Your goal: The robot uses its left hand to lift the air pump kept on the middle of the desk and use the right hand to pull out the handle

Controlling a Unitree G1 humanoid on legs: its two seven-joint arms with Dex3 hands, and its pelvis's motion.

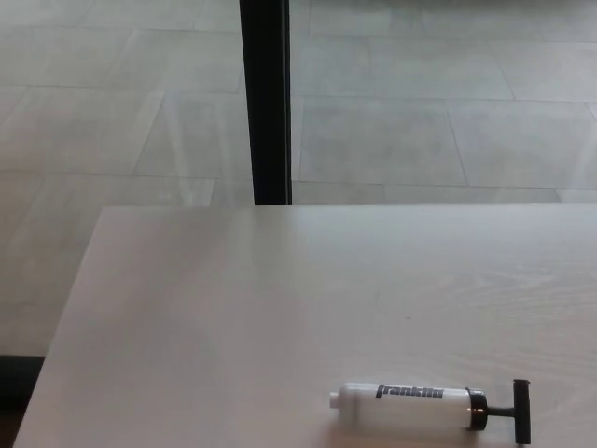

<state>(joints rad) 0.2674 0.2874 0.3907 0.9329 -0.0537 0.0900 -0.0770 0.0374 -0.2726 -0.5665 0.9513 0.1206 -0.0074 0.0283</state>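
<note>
the pump (410,408) is lying flat on the worktop (233,317), near its front edge, t-handle (520,411) pointing right of the white barrel. neither robot hand is showing.

No part of the robot's body shows in the head view: neither arm nor robot hand enters it.
</note>
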